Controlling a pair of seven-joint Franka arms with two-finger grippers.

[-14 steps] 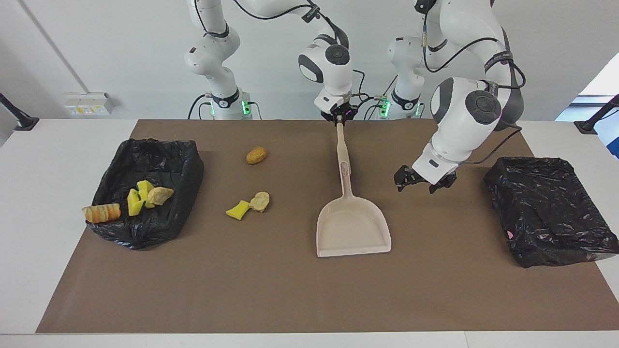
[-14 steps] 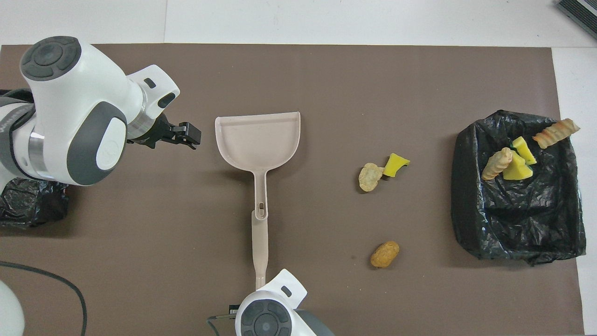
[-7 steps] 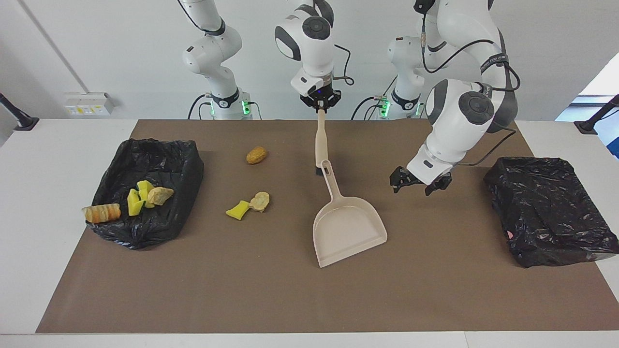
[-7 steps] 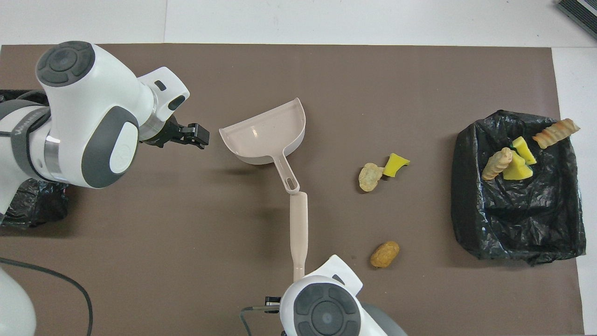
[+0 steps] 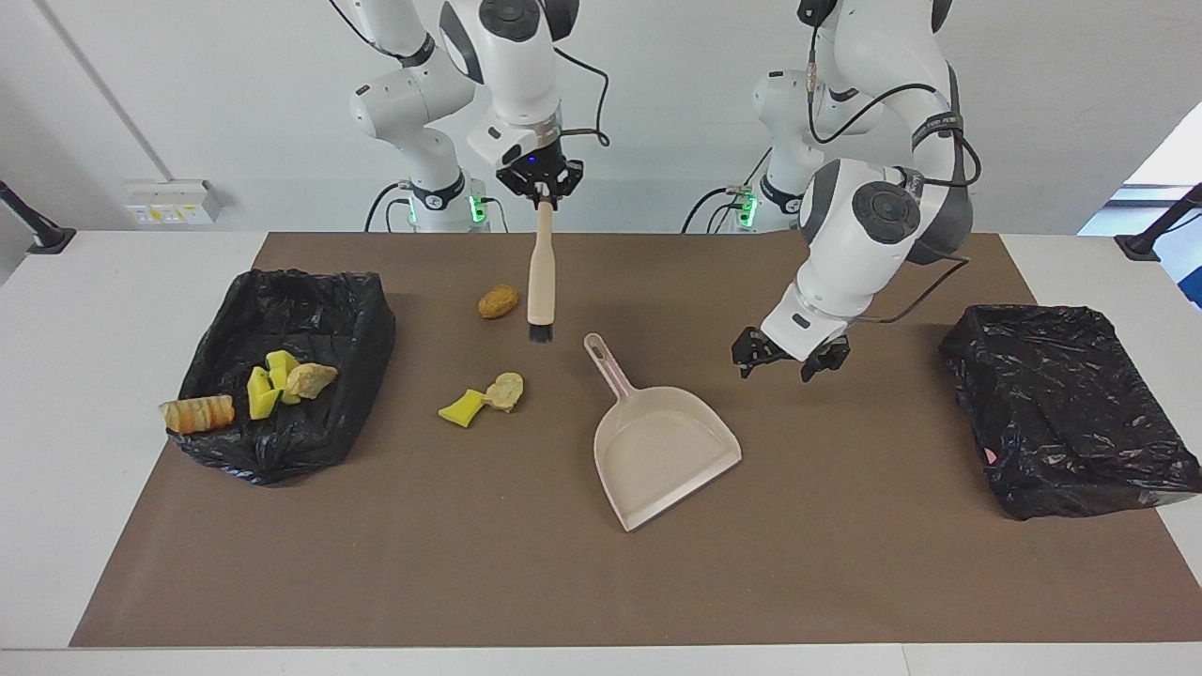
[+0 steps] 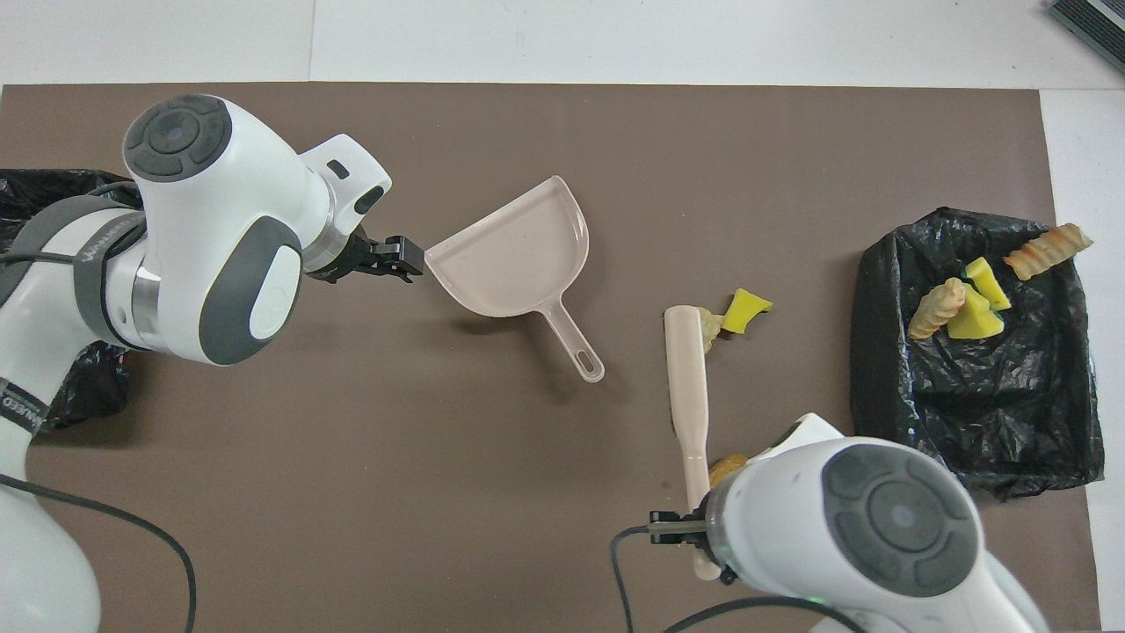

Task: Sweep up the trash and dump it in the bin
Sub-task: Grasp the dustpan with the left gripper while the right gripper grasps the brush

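Beige brush point(image 5: 540, 272) hangs from right tool point(image 5: 539, 191); left tool point(image 5: 787, 357) open nr dustpan point(image 5: 662, 449).

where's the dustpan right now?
The dustpan lies flat on the brown mat mid-table, untouched, handle pointing toward the robots; the open left gripper hangs beside it, toward the left arm's end.

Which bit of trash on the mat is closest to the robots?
The brown lump beside the brush. The yellow chunk and tan lump lie together, farther away.

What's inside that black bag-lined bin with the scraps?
The black bag-lined bin holds yellow sponge chunks and a tan bread-like lump; an orange-striped roll rests on its rim. Anything under them is hidden.
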